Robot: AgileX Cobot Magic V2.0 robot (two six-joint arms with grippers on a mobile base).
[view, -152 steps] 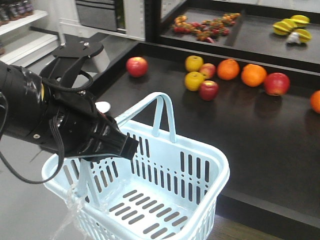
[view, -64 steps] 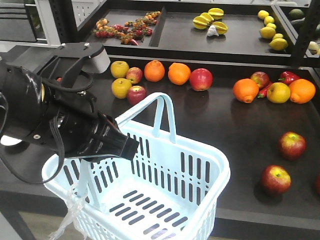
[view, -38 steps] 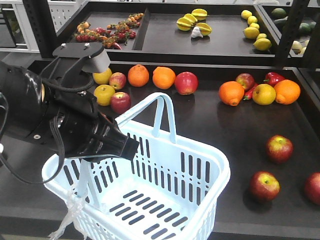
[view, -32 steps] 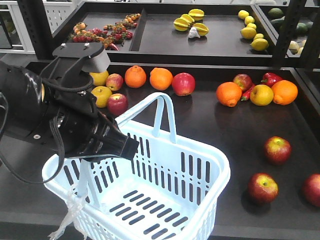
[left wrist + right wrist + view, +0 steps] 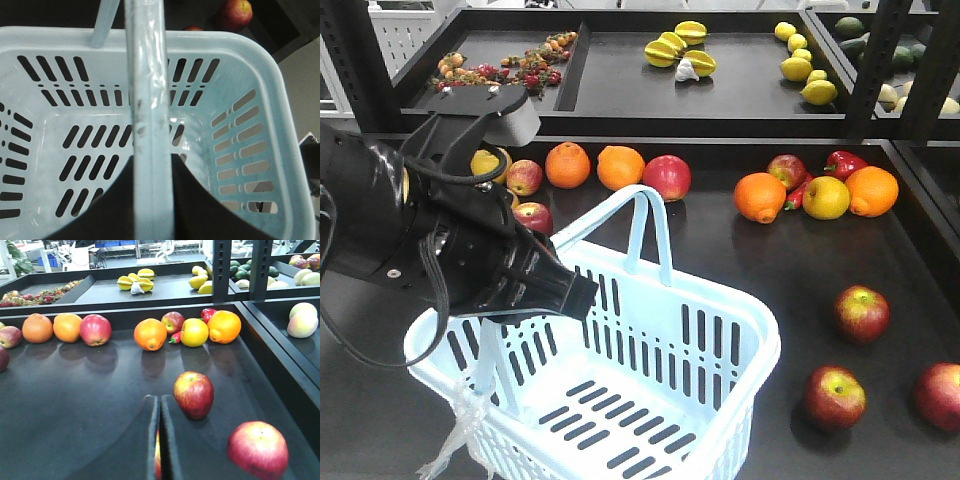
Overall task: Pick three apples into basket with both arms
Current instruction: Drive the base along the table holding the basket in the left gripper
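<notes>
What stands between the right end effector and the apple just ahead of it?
Nothing visible. The apple lies on bare shelf just ahead of the right end effector, slightly to its right. The fingers are closed, so they must open first.

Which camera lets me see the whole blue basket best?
The exterior front-facing view: the basket shows nearly whole, only one corner hidden behind the left arm. The left wrist view looks straight down inside, showing just slotted walls, bottom and one handle. The right wrist view misses it entirely.
</notes>
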